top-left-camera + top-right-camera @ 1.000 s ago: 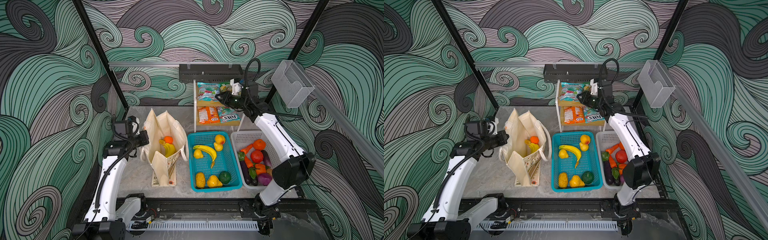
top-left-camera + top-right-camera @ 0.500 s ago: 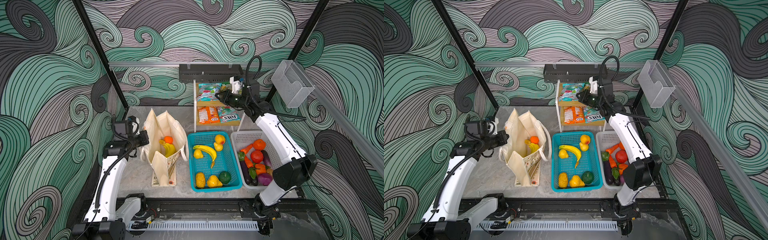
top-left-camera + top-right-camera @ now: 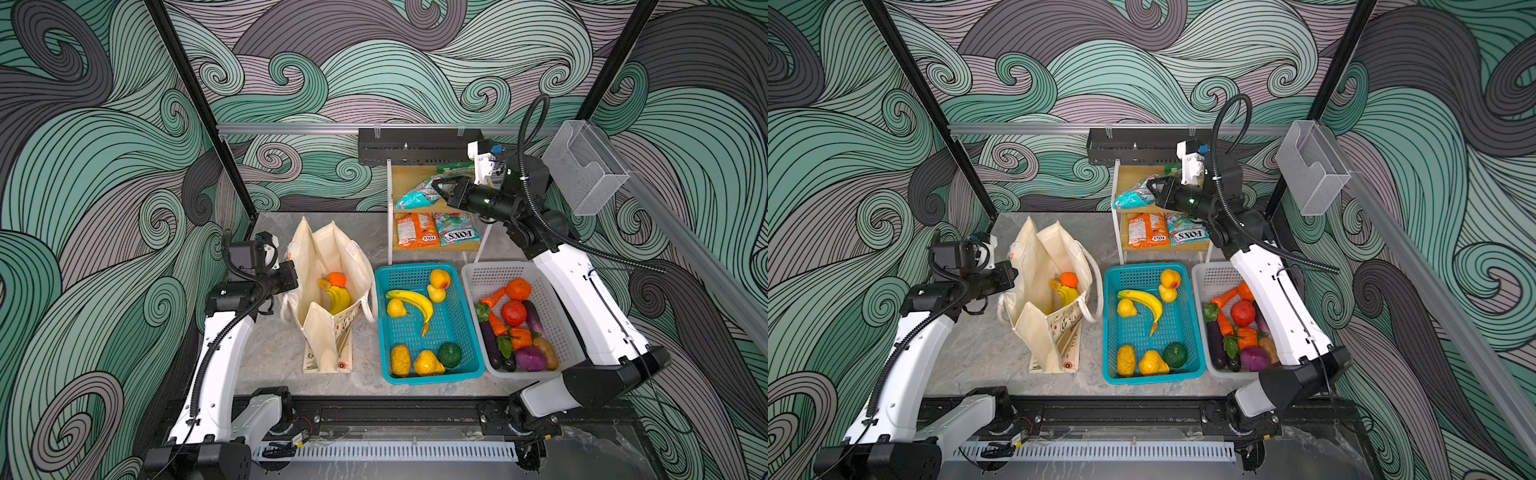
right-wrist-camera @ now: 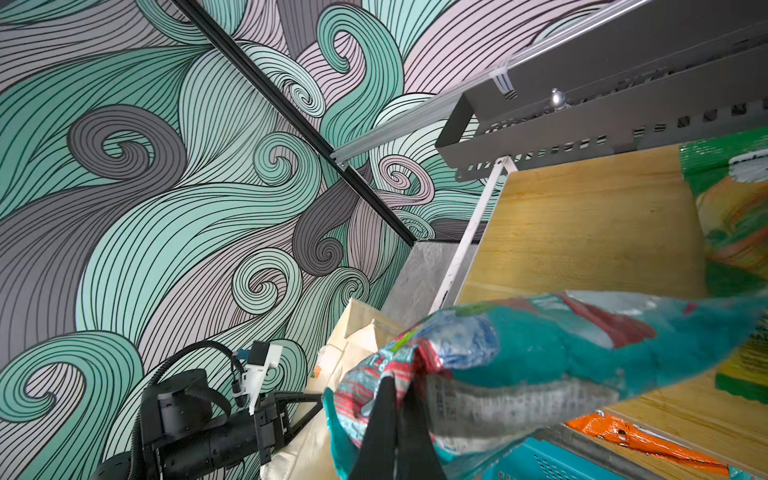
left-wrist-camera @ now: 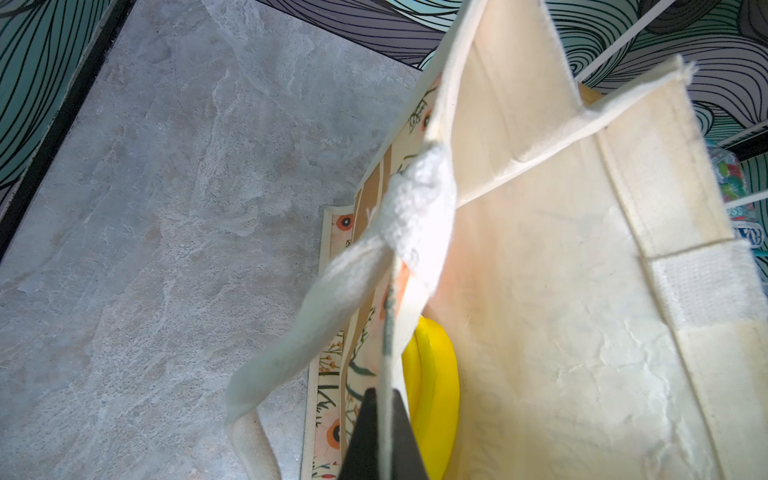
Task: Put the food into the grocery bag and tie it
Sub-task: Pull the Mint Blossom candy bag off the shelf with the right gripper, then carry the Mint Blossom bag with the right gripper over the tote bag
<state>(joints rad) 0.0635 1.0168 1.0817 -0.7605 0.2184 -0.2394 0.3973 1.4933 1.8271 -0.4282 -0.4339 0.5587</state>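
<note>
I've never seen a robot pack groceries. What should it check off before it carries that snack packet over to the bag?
1. The right end effector is shut on the teal-red snack packet: ok.
2. The packet hangs fully clear of the wooden shelf: cannot tell.
3. The left end effector is pinching the rim of the grocery bag: ok.
4. The bag's mouth stands open upward: ok.
5. There is room inside beside the orange and the banana bunch: ok.
</note>
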